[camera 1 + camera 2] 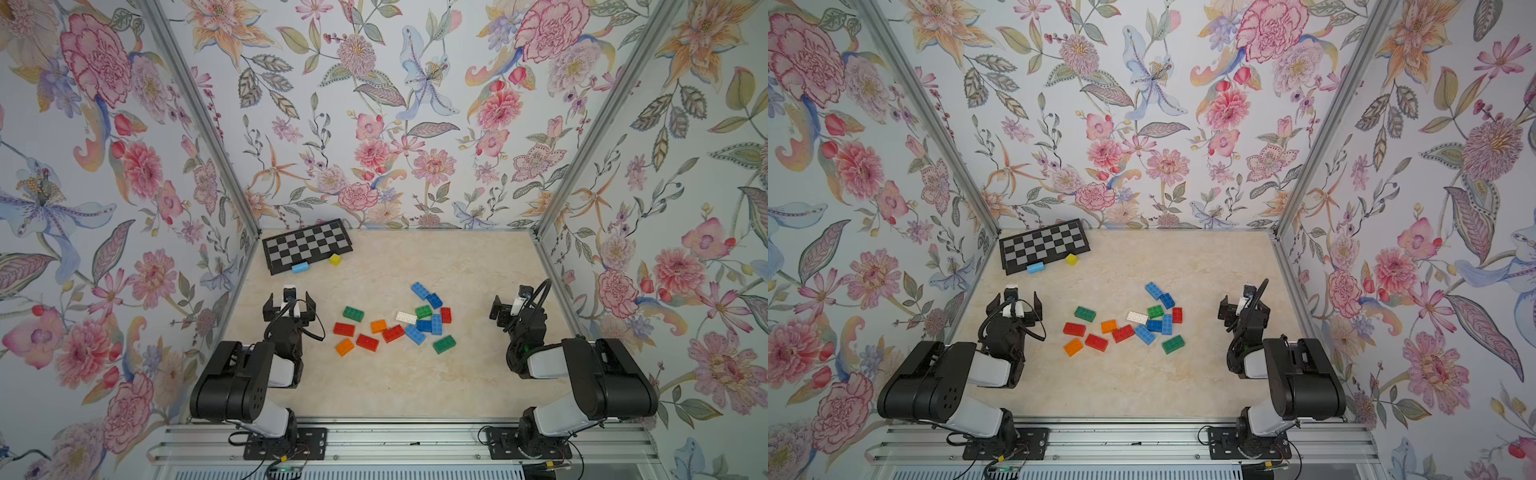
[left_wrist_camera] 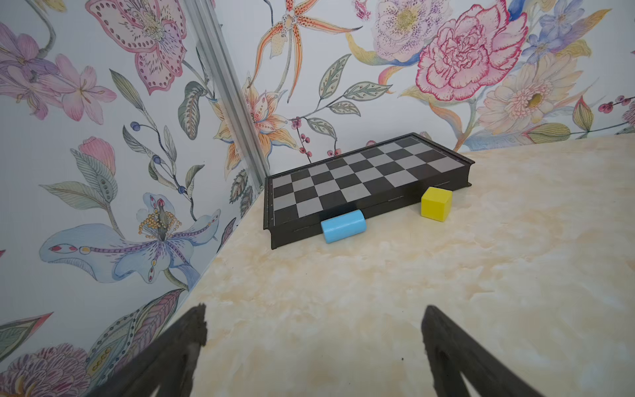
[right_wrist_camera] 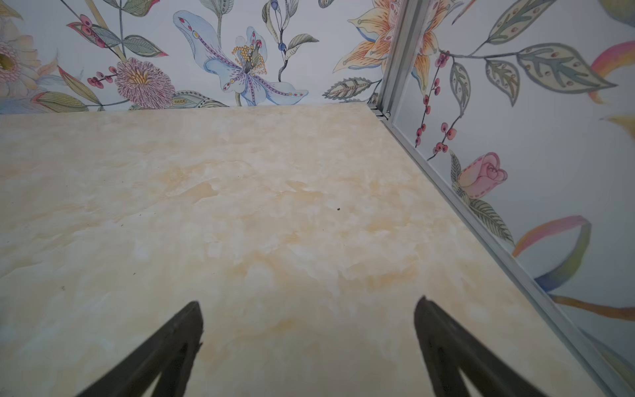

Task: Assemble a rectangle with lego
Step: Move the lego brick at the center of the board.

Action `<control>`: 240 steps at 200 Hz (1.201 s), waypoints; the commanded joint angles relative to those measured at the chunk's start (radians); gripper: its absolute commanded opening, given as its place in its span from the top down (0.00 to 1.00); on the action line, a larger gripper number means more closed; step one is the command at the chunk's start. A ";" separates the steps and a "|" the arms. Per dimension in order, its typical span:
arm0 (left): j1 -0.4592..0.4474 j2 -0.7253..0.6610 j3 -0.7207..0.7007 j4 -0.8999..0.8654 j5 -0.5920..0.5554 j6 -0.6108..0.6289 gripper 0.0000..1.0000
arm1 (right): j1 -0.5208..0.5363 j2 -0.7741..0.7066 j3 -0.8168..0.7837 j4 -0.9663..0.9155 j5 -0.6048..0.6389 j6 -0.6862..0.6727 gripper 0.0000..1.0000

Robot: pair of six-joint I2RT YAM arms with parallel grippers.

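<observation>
We find the lego (image 1: 393, 333) loose on the desk (image 1: 395, 386), scattered midway between our two arms, with no rectangle built. Toward our left lie a green brick (image 1: 353, 313), three reds and two oranges, mostly apart. Toward our right a white brick (image 1: 406, 318) lies just beside a tight knot of blues, greens and a red. Our left hand (image 1: 290, 301) hangs beside the pile with its jaws spread wide and holds nothing; its wrist view shows bare desk between the fingers (image 2: 192, 330). Our right hand (image 3: 307, 309) is likewise wide open and empty, well apart from the bricks. In the far left corner sits a chessboard (image 1: 307, 245), with a blue cylinder (image 1: 300, 267) and a yellow cube (image 1: 335, 259) at its near edge.
</observation>
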 commanded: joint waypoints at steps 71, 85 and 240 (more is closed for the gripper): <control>0.012 0.014 0.017 0.045 0.006 0.006 0.01 | 0.008 0.009 0.017 0.046 -0.012 -0.009 0.00; 0.012 0.014 0.017 0.045 0.007 0.007 0.01 | 0.008 0.010 0.015 0.045 -0.012 -0.009 0.00; 0.011 0.014 0.003 0.077 -0.008 0.002 0.01 | 0.008 0.009 0.015 0.045 -0.012 -0.009 0.00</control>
